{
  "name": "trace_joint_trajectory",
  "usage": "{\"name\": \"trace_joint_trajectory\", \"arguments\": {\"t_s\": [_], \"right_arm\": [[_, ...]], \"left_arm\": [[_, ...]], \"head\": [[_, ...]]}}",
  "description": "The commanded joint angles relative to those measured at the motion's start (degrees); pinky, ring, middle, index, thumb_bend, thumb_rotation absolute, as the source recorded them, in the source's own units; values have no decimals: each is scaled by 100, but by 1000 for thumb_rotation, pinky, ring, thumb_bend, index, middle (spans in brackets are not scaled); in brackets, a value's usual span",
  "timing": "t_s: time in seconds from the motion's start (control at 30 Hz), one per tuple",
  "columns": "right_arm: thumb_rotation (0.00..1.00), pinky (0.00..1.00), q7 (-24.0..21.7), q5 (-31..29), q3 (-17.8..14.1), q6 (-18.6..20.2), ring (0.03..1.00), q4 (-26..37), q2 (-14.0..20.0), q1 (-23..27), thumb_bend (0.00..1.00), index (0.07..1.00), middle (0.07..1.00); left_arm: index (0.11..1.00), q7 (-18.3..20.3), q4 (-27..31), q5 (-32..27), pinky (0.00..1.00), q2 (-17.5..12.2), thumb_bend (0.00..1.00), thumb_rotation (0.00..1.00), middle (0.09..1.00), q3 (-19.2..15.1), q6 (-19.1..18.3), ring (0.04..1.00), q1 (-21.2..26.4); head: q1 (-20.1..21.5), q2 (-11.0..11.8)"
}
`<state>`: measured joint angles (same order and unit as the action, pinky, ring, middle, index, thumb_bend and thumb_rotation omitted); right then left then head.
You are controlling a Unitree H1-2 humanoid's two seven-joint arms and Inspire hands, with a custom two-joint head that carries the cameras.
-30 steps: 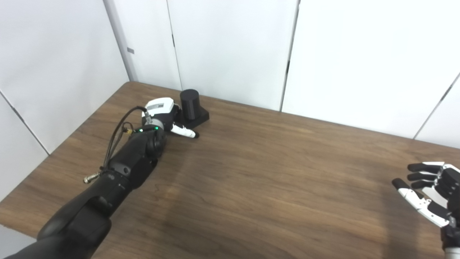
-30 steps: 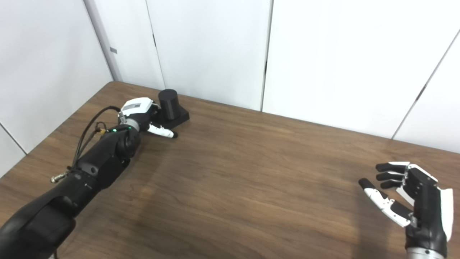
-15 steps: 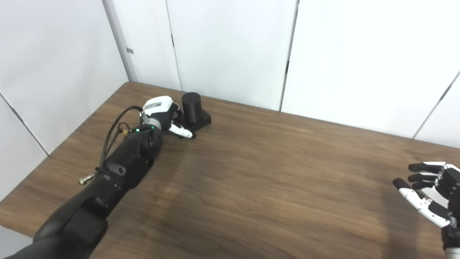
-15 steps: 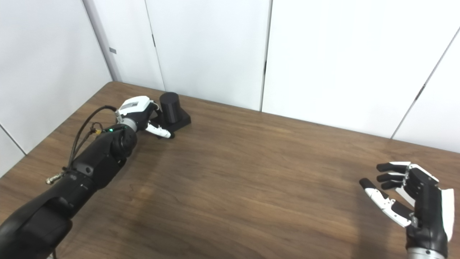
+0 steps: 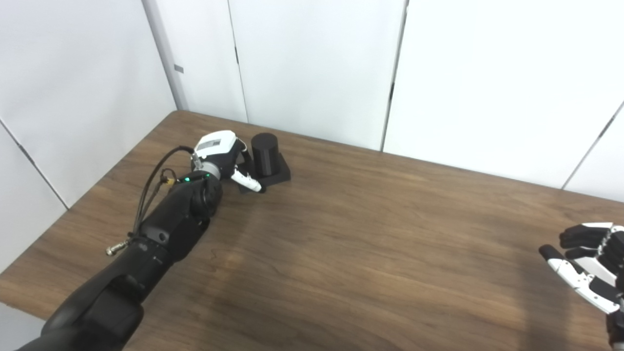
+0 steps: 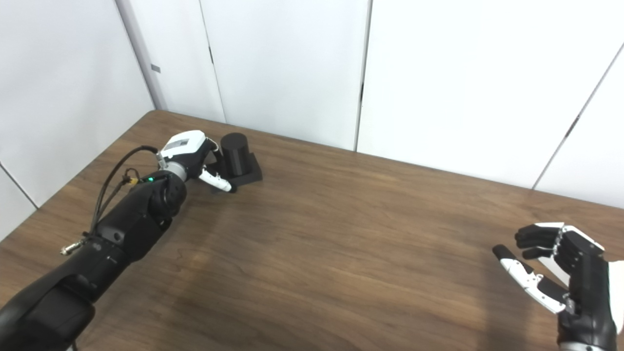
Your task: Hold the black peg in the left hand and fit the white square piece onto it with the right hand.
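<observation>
The black peg (image 5: pixel 264 154), a short cylinder on a square black base, stands near the table's far left corner. My left hand (image 5: pixel 220 152) is right beside it on its left. The white thumb (image 5: pixel 246 182) stretches along the front edge of the base and touches it, and the other fingers are hidden behind the hand. Nothing is gripped that I can see. My right hand (image 6: pixel 555 273) hovers open over the near right part of the table, fingers spread and palm facing left. No white square piece shows in either view.
The brown wooden table (image 5: pixel 351 234) fills the view, with white wall panels (image 5: pixel 312 68) close behind its far edge and along its left side. A black cable (image 5: pixel 156 180) loops off my left forearm.
The peg has slid a little to the right and toward me with my left hand against it, and the thumb now lies closer to its base. My right hand has shifted slightly at the same height.
</observation>
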<state>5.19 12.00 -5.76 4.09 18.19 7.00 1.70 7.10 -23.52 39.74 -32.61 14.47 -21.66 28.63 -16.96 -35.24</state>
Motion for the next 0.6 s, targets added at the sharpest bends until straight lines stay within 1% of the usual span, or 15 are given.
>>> {"name": "trace_joint_trajectory", "arguments": {"t_s": [0.0,0.1,0.3,0.47,0.57], "right_arm": [[0,428,6,-25,-20,-146,506,179,20,145,514,467,508],[0,423,20,21,-1,-216,506,101,42,160,514,466,509],[0,421,27,-23,-18,-307,503,-23,62,189,514,465,509],[0,418,38,-12,-25,-262,499,-1,45,204,514,465,509],[0,433,50,-25,-35,-188,501,7,14,218,514,464,511]], "left_arm": [[488,-108,76,-44,806,-55,523,75,889,-65,84,947,66],[488,-120,66,-96,818,-31,524,75,887,-78,104,948,56],[486,-196,76,-164,806,-36,525,70,880,-97,319,938,28],[485,-187,125,-267,809,-59,525,63,888,-124,514,942,10],[484,-225,240,-350,800,-74,525,60,889,-176,724,946,-42]], "head": [[-2,9],[-23,36],[-11,67],[63,45],[100,14]]}}
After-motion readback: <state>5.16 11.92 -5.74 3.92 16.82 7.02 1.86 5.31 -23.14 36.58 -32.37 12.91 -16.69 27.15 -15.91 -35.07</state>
